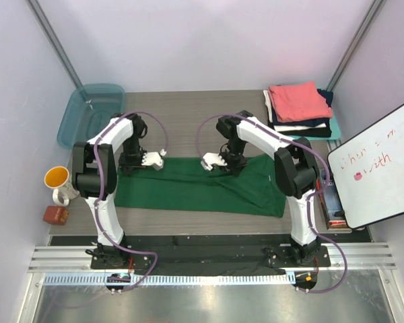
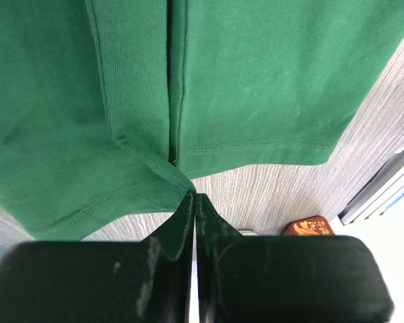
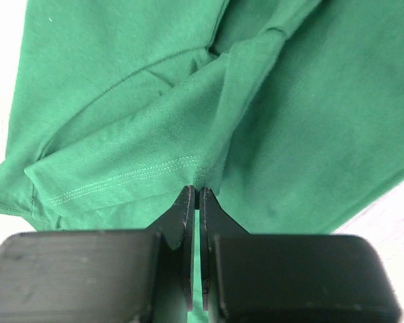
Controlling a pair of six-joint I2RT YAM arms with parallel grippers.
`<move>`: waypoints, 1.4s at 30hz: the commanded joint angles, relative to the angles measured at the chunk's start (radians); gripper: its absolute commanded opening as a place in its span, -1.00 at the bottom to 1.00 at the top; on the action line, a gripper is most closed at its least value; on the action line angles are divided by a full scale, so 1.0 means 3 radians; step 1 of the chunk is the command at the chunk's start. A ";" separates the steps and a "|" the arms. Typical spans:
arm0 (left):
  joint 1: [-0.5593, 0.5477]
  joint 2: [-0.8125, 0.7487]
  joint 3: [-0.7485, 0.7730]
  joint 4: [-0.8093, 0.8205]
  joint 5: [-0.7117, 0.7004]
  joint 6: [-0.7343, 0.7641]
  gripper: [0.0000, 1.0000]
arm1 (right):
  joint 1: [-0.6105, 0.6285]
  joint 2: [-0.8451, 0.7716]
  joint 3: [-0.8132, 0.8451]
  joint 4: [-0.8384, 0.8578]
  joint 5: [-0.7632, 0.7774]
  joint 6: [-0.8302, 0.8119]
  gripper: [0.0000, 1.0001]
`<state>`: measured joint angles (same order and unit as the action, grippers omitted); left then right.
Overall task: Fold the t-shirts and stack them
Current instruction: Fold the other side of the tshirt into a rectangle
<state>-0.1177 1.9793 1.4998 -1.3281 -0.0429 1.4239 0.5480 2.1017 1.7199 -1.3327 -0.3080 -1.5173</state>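
Note:
The dark green t-shirt [image 1: 202,192] lies spread across the middle of the table. My left gripper [image 1: 129,165] is at its back left corner. In the left wrist view this gripper [image 2: 194,196] is shut on a corner of the green cloth [image 2: 269,81], just above the wood. My right gripper [image 1: 232,165] sits over the shirt's back edge, right of centre. In the right wrist view it [image 3: 198,191] is shut on a bunched fold of the green cloth [image 3: 310,121] beside a stitched hem. A stack of folded t-shirts [image 1: 299,108], coral-pink on top, stands at the back right.
A translucent teal tub [image 1: 91,114] stands at the back left corner. A yellow-lined mug [image 1: 57,178] and a red-brown tin [image 1: 55,214] sit at the left edge; the tin [image 2: 313,225] also shows beyond the left fingers. A whiteboard [image 1: 380,165] leans at the right.

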 commanded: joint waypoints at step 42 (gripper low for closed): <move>-0.0242 -0.0293 -0.0429 -0.0758 -0.0021 -0.0578 -0.13 | 0.0853 -0.0732 -0.0599 -0.0554 -0.0482 0.0215 0.99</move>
<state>-0.2249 1.9339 1.3159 -1.3361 -0.0177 1.3426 0.8139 1.8866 1.5234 -1.3437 -0.4801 -1.4677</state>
